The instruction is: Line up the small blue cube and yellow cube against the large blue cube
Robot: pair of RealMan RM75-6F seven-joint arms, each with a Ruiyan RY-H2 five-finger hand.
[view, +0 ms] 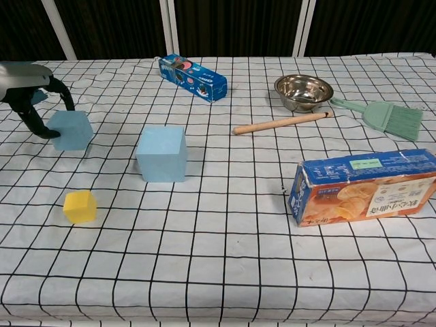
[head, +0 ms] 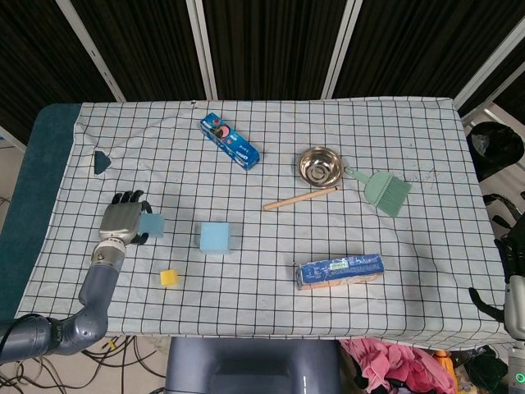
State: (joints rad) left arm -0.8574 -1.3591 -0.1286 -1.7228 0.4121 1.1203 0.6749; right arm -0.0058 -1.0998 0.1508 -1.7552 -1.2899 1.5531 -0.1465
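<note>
My left hand [head: 121, 222] [view: 30, 95] grips the small blue cube [head: 151, 225] [view: 69, 130] at the table's left side, held just above the cloth. The large blue cube [head: 216, 237] [view: 162, 154] stands to its right, well apart from it. Nearer the front edge lies the yellow cube [head: 169, 277] [view: 80, 206], in front of the held cube and to the left of the large one. My right hand [head: 513, 275] shows only partly at the far right edge of the head view, off the table; its fingers are unclear.
A blue biscuit box [head: 230, 142] [view: 193, 78] lies at the back. A steel bowl [head: 319, 165] [view: 304, 92], a wooden stick [head: 300, 198] [view: 282, 123] and a green brush [head: 385, 190] [view: 383, 115] are at the right. A chips box [head: 340, 272] [view: 366, 186] lies front right.
</note>
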